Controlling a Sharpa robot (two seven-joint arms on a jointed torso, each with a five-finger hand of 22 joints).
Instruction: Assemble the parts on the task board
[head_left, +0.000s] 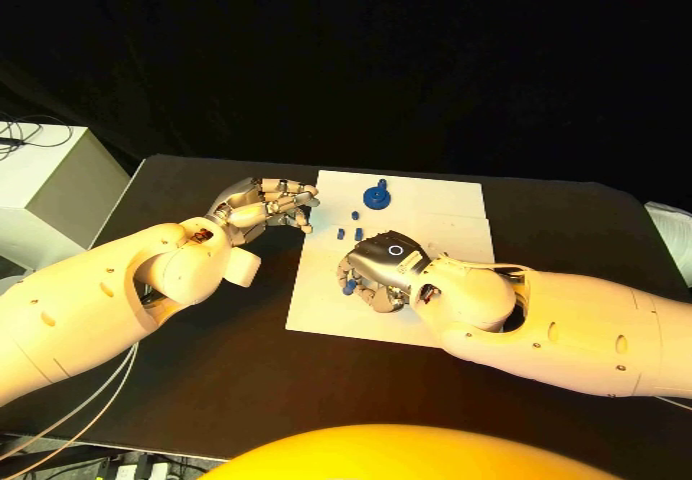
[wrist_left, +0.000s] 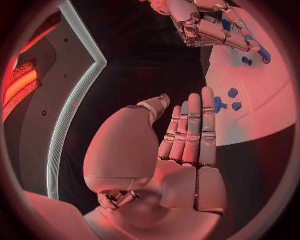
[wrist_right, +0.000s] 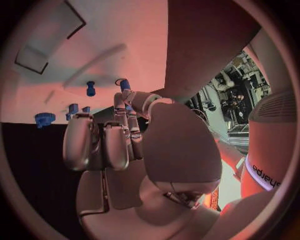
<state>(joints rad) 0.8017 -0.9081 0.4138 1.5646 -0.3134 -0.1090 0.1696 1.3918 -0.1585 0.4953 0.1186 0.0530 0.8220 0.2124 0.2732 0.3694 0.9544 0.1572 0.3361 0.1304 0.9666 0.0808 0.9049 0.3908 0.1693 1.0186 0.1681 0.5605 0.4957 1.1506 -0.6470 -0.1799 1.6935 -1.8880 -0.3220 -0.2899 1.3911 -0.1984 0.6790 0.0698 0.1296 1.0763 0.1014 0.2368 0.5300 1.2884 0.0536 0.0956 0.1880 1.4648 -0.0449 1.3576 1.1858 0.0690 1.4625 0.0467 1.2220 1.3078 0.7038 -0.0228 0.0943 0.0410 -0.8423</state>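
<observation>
- Two hands bear on the board (head_left: 433, 215): the right hand (head_left: 378, 272) is over the board's near-left part, the left hand (head_left: 267, 208) hangs just off its left edge, over bare black table (head_left: 216, 340).
- One small blue part (head_left: 349, 286) sits at the right hand's fingertips; in the right wrist view a blue cylinder (wrist_right: 124, 85) shows just past the thumb and fingertip. It looks pinched, but the contact is too small to be sure.
- The rest of the right hand's fingers are curled down and close together toward the board.
- Left hand: fingers straight and side by side in its wrist view (wrist_left: 187, 135), thumb a little apart, nothing in them.
- A few loose small parts (head_left: 349, 233) lie on the board between the two hands, just beyond the right fingertips and just beside the left hand; their long axis I cannot tell.
- A round, gear-like blue part (head_left: 379, 195) stands near the board's far edge, well apart from the right hand.
- Judgement: the right hand is nearer the part in hand; the small loose parts are about equally near both.
- Room: the board's far-right corner is bare, so moving that way is free; the left edge is crowded by the left hand.
</observation>
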